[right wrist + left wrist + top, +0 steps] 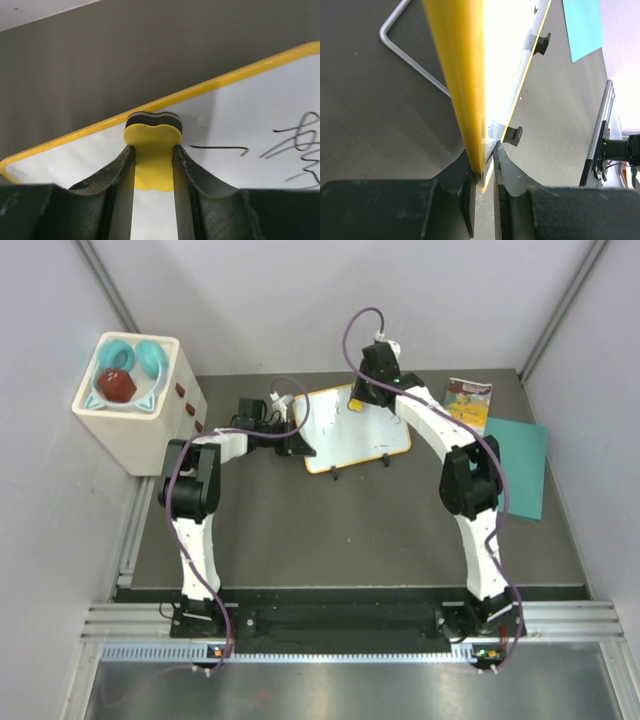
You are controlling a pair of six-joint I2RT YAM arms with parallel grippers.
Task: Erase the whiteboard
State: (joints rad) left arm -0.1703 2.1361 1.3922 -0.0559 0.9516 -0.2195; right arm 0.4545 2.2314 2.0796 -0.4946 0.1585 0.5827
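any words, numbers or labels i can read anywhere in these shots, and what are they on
No text can be read in any view.
whiteboard: black scribbles, a dash and some loops, no readable word.
small book: printed cover, too small to read.
yellow eraser: no print shows.
white box: no label visible.

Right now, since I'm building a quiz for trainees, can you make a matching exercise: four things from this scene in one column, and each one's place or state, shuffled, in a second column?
Things:
1 whiteboard
2 eraser
3 teal sheet
4 picture book

Places or states:
A clamped in the right gripper
B flat along the table's right edge
C rim pinched by the left gripper
D lying just beyond the sheet's far edge

Pairs: 1-C, 2-A, 3-B, 4-D
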